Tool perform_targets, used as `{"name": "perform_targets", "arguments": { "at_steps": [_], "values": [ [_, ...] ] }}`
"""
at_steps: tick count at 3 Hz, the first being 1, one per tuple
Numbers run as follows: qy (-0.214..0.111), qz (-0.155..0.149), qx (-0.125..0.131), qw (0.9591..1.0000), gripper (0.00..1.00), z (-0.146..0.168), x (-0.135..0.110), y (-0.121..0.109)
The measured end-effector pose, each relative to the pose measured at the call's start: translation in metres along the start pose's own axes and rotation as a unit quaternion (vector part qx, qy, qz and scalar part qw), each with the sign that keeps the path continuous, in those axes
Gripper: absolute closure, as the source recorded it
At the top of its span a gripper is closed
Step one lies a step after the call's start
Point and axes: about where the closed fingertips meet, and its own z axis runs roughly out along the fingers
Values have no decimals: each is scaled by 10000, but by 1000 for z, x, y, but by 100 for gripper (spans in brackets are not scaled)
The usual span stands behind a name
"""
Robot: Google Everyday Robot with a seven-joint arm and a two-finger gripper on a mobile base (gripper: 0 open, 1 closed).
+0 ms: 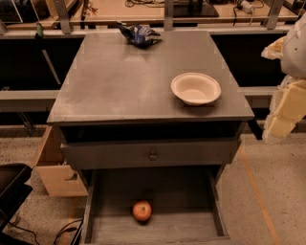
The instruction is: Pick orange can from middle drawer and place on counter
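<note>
1. My arm (289, 91) stood at the right edge of the scene, just right of the counter (119, 81). Its white, rounded casing showed above pale cream, blocky segments, stacked downward from the height of the counter top.
2. Those segments were one of my gripper's fingers, hanging beside the counter's near right corner and over the speckled floor. The gripper was wide open and holding nothing.
3. The gripper was well apart from the orange can (142, 210), which was lower down and to its left.
4. The orange can sat on the floor of the middle drawer (184, 225), which was pulled out toward the near side. It rested a little left of the drawer's centre, touching neither side wall, with its dark dimple facing up.
5. Above the open drawer, the drawer front (191, 154) with its small round knob (152, 155) was closed.
6. On the counter, a white bowl (196, 88) sat upright near the right near corner, and a dark blue foil bag (140, 35) lay crumpled at the far edge.
7. A pale wooden benchtop (143, 10) ran across the far side behind the counter.
</note>
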Motion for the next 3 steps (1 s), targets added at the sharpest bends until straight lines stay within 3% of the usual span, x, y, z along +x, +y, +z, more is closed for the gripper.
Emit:
{"name": "perform_targets", "arguments": {
  "at_steps": [2,3],
  "values": [
    [-115,130,-75,9998,0,13,4,-1],
    [-494,197,-287,9982,0,47,17,11]
  ]
}}
